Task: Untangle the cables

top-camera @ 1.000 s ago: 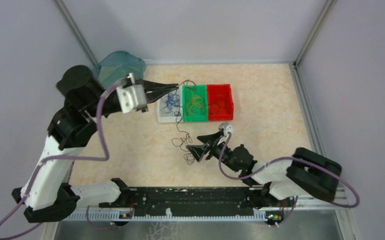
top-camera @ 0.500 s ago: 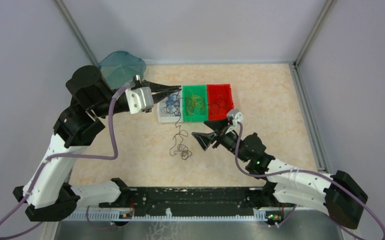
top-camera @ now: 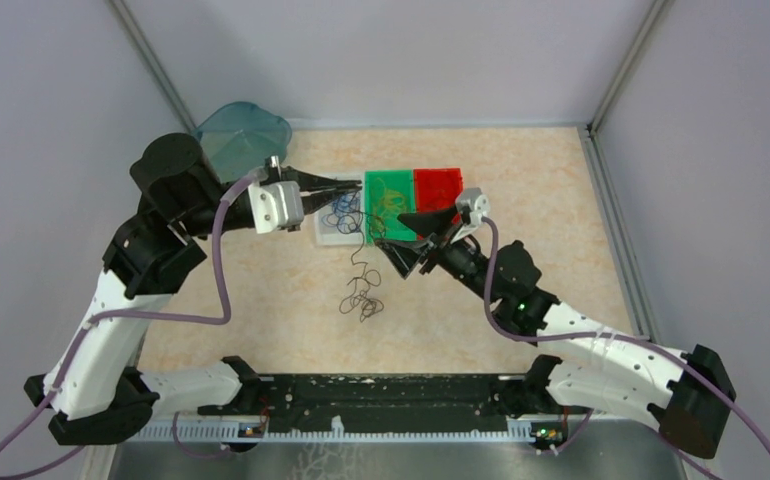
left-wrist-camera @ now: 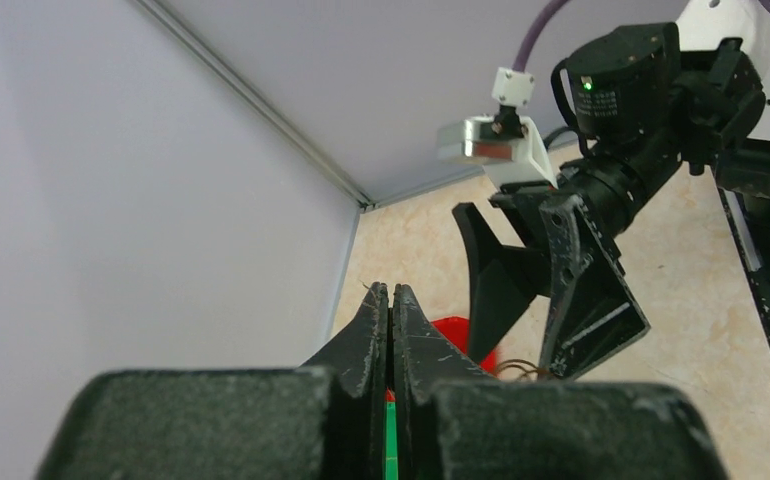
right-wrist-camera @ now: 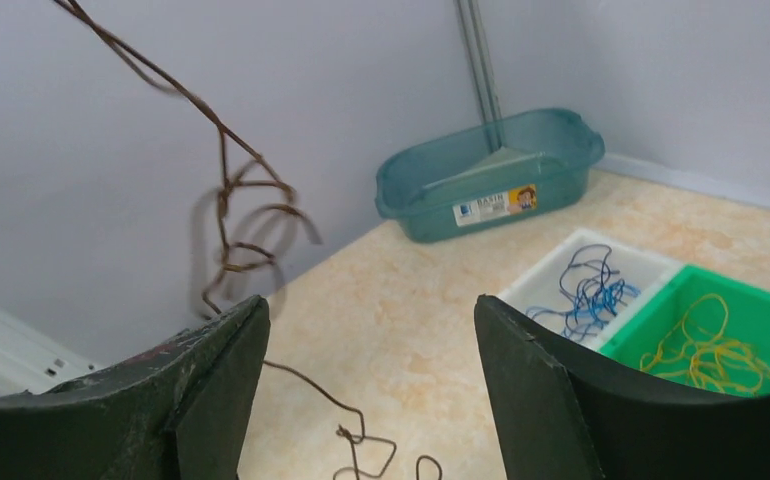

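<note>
My left gripper (top-camera: 359, 184) (left-wrist-camera: 389, 291) is shut on the top end of a dark brown cable (top-camera: 359, 262), above the white tray. That cable hangs down to a small dark tangle (top-camera: 363, 297) on the table. In the right wrist view the lifted strand (right-wrist-camera: 227, 190) curls at upper left and trails onto the table (right-wrist-camera: 361, 440). My right gripper (top-camera: 398, 238) (right-wrist-camera: 369, 305) is open and holds nothing. It hovers just right of the hanging strand, in front of the green tray. Blue cables (top-camera: 341, 208) (right-wrist-camera: 586, 295) lie in the white tray, yellow ones (top-camera: 391, 205) (right-wrist-camera: 706, 350) in the green tray.
Three trays stand side by side at the back: white (top-camera: 325, 236), green (top-camera: 373, 182), red (top-camera: 441, 185). A teal basin (top-camera: 244, 135) (right-wrist-camera: 491, 175) sits in the back left corner. Grey walls enclose the table, and the arms' base rail (top-camera: 381, 395) runs along the near edge.
My right gripper has risen from the tangle on the table and moved back toward the trays, staying open. The left gripper stayed in place, still shut on the strand.
</note>
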You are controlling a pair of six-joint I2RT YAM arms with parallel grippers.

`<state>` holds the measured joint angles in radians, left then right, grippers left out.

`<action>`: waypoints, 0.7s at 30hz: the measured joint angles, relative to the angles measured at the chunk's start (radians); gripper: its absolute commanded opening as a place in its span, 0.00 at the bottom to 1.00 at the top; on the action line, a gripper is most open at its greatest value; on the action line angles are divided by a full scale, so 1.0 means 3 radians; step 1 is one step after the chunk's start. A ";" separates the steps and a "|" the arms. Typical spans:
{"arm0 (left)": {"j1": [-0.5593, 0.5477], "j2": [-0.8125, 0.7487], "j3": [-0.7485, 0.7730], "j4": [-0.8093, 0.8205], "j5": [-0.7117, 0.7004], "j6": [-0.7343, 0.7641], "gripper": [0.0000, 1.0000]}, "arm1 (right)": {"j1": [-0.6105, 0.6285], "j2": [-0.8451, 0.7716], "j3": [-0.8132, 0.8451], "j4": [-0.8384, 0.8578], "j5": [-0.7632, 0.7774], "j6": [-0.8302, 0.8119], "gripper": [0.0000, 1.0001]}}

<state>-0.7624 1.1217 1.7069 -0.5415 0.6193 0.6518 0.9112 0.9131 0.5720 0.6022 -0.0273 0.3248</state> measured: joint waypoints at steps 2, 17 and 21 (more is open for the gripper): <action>0.0000 0.0000 0.0000 -0.0034 0.0010 0.0001 0.03 | 0.0000 0.0015 0.0145 -0.0022 -0.0004 0.0001 0.74; 0.0000 -0.0043 0.0000 -0.0078 0.0047 0.0003 0.04 | 0.0000 0.0076 0.0352 -0.0125 -0.0011 0.0075 0.64; 0.0000 -0.0043 0.0000 -0.0081 0.0060 0.0001 0.04 | 0.0000 0.0020 0.0347 -0.0092 0.0135 0.0137 0.66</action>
<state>-0.7624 1.1088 1.7069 -0.5659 0.6373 0.6521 0.9112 0.9192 0.6762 0.5747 0.0132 0.3660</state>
